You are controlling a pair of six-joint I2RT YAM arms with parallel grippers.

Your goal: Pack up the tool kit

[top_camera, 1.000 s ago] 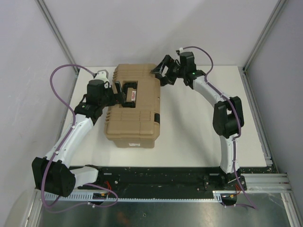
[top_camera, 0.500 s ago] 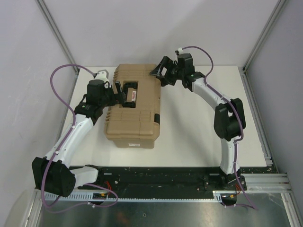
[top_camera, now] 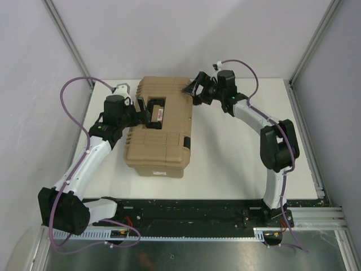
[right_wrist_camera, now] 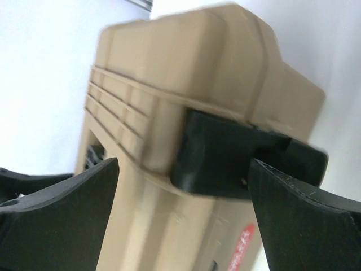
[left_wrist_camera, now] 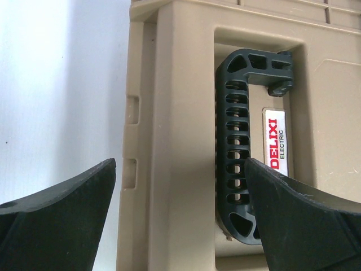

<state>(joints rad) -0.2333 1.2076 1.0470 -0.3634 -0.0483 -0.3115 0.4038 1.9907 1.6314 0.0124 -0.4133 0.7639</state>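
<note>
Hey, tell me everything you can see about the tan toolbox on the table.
The tan toolbox looks like a ribbed hard-plastic case, lid closed, sitting flat on the white table left of centre. A black slotted carry handle lies folded in a recess on the lid beside a DELIXI ELECTRIC label. A black latch sits on its side near the far right corner. The left gripper is open over the handle and the right gripper brackets the latch, also open; contact cannot be confirmed.
</note>
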